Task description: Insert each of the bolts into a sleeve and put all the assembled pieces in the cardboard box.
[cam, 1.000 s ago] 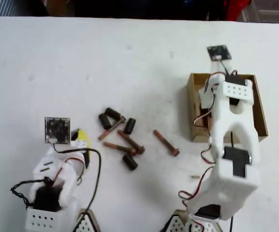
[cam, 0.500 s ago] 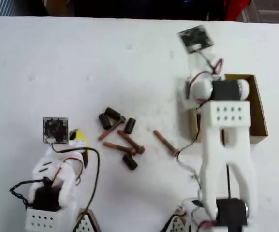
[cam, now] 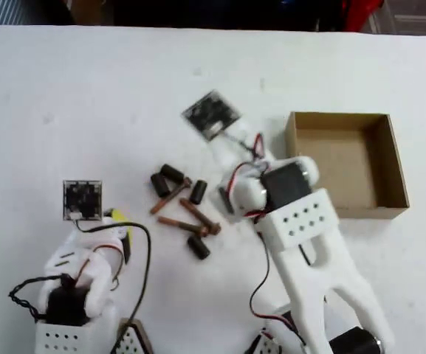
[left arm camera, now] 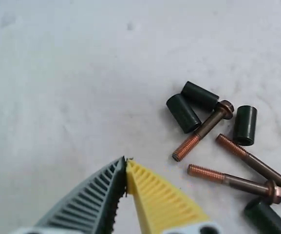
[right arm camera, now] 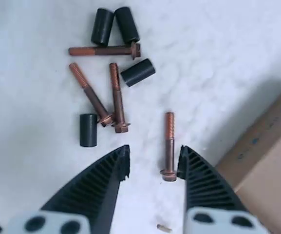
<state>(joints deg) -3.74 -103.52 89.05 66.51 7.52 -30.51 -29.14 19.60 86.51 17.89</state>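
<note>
Right gripper [right arm camera: 154, 151], now off cardboard box [cam: 338, 118], spread over coppery threaded bolt [right arm camera: 169, 144]; left gripper [left arm camera: 126, 163] seemingly pressed together.

A black sleeve [left arm camera: 266, 218] out past the left gripper [left arm camera: 125, 162] is cut off at the picture's corner. The cardboard box [right arm camera: 264, 161] beside the right gripper [right arm camera: 154, 153] is cropped too — and a pale speck [right arm camera: 164, 227] between its fingers is too small to identify.

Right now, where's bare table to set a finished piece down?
Free: the wide far strip of table beyond the bolts and sleeves, and the stretch left of that pile, past the left pincer. The cardboard box is empty too. Crowded: the pile itself, and between it and the box, where the open right pincer hangs over a lone bolt.
</note>
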